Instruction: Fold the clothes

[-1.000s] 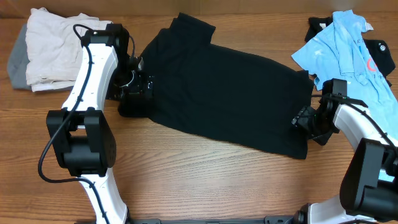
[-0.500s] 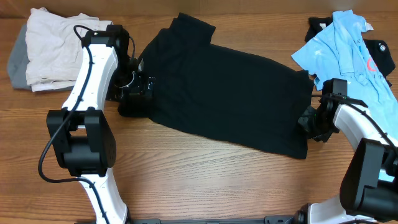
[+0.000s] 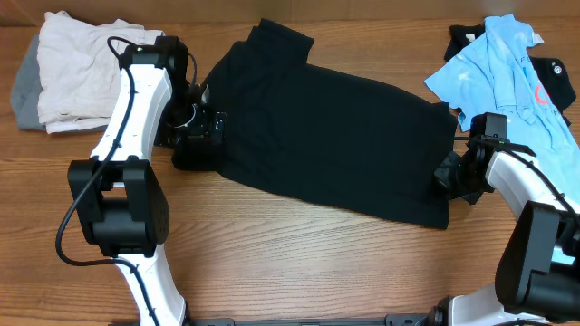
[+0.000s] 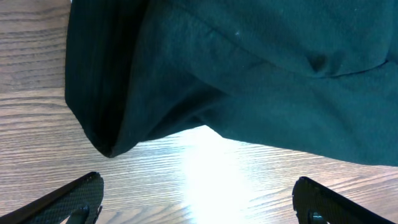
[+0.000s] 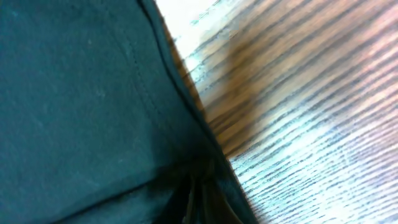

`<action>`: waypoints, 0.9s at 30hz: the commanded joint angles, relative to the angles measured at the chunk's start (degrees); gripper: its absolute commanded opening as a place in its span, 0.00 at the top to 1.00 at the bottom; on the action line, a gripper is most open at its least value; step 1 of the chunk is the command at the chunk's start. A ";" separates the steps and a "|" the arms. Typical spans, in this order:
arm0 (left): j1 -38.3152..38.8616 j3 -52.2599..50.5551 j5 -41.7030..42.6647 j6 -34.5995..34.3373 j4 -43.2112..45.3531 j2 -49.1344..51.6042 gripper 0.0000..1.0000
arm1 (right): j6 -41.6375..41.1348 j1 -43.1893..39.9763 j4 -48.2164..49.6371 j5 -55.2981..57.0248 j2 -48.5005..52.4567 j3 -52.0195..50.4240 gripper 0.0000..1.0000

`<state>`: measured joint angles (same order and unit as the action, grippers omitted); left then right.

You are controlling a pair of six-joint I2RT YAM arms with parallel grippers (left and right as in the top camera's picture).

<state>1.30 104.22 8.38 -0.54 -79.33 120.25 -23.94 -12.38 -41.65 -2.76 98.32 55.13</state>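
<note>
Black shirt (image 3: 326, 136) lies between the wide-open left pincer (image 4: 198, 183) and the right pincer (image 3: 449, 177), which is shut on its right edge.

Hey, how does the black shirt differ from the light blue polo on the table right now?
The black shirt is plain and dark, while the polo is light blue. The black shirt lies spread out across the middle of the table, and the polo is bunched up at the far right corner. The black shirt rests directly on the wood, whereas the polo lies partly on another dark garment. Both are cloth tops on the same wooden table.
</note>
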 commanded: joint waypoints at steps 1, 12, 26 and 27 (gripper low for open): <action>0.07 -0.35 0.17 -0.76 -0.13 0.39 0.00 | -1.40 -0.09 -0.72 0.37 0.07 2.45 0.96; 0.07 -0.35 0.17 -0.76 -0.15 0.39 0.00 | -2.08 -0.09 -7.91 2.21 0.04 10.01 0.96; 0.04 -0.35 0.20 -0.76 0.13 0.39 0.00 | -4.81 -0.09 -6.88 9.22 0.07 10.10 0.56; 0.04 -0.35 0.20 -0.76 0.35 0.39 0.00 | -4.81 -0.09 -7.04 9.44 0.07 10.10 0.56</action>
<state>1.30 104.20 8.38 -0.54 -79.40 120.25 -28.34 -12.38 -48.84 4.71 98.32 63.88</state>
